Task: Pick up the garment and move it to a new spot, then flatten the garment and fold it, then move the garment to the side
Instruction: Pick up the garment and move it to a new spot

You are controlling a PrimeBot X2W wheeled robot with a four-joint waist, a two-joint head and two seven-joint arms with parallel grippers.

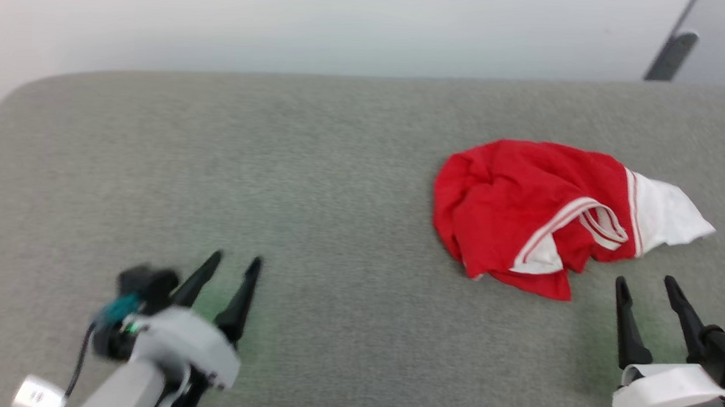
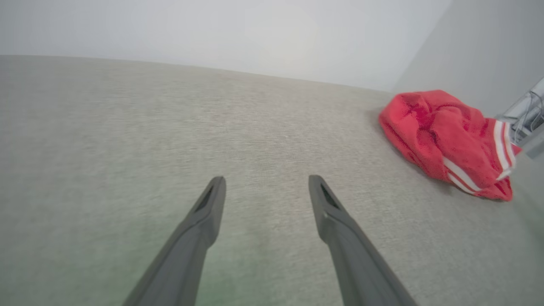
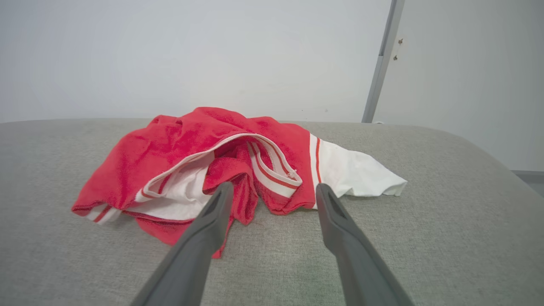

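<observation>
Head view, start of the pick-up: a grey padded surface (image 1: 338, 196) runs wide under a pale wall (image 1: 346, 25). The garment (image 1: 539, 211) lies crumpled in a heap on its right half, untouched. You have the bare stretch to the left for the new spot.

The right gripper (image 1: 645, 281) hovers just short of the heap's near edge, its two dark fingers spread wide and holding nothing. The left gripper (image 1: 236, 259), likewise spread and empty, sits well apart from the cloth over bare padding. The lift looks like the right arm's job.

Leave alone the white sleeve (image 3: 357, 174) that sticks out on the heap's right. A pinch on that thin flap would likely leave the red body dragging and twisting.

In the right wrist view, your fingers frame the middle of the heap, where the striped collar band (image 3: 272, 170) loops beside a hanging red flap (image 3: 233, 170). Drive forward and down until both fingertips straddle a thick fold there, then close.

Keep the tips from digging into the padding, which looks soft and may snag. Lift until the lowest hem clears the surface before you carry the garment across. Bring the left gripper in only once the cloth is down and needs spreading.
</observation>
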